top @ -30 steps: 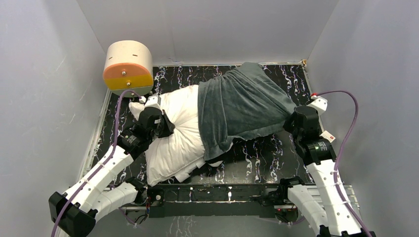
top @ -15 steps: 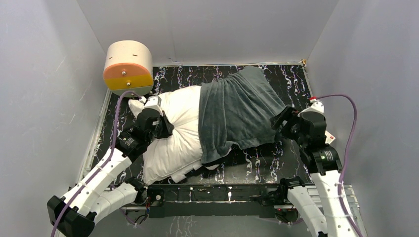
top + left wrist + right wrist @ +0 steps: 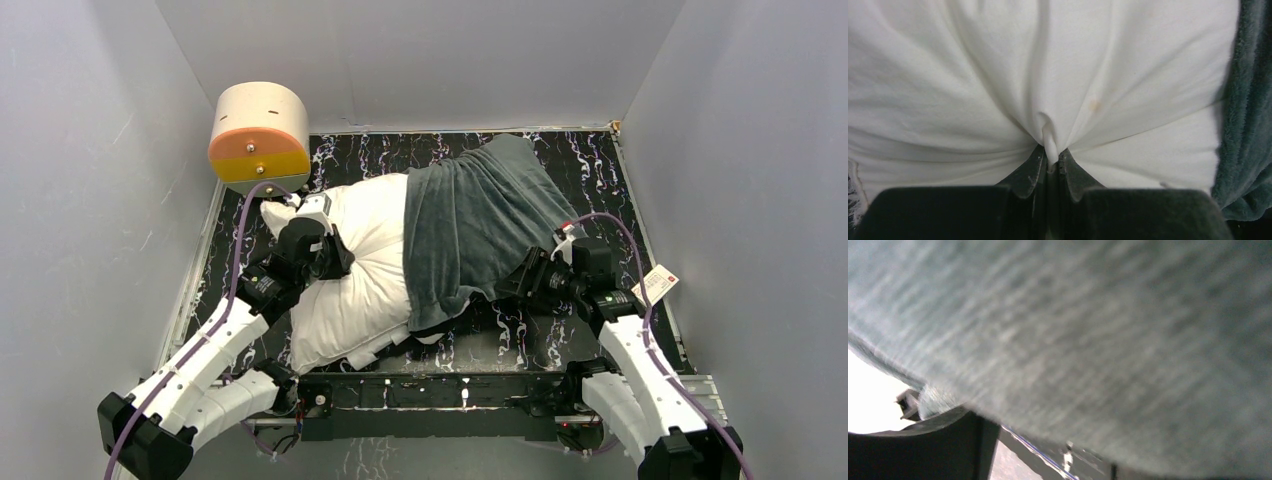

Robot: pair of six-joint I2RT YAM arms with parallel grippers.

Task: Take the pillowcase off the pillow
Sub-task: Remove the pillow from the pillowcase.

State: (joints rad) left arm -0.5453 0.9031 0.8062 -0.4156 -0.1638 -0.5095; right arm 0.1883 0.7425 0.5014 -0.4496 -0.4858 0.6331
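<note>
Since a second ago the right gripper (image 3: 517, 283) has swung in from the right side to the near edge of the pillowcase (image 3: 480, 215). It is mostly open, but we cannot tell whether it is closing, as the wrist view shows mostly blurred fabric. The pillow (image 3: 355, 280) lies across the table (image 3: 560, 335), right half still covered. The left gripper (image 3: 1050, 161) is clamped on a pillow fold, anchoring it. We judge a re-grasp is under way.

White pillow (image 3: 355, 270) lies half bared; dark grey-green pillowcase (image 3: 480, 220) covers its right half — rumpled.
</note>
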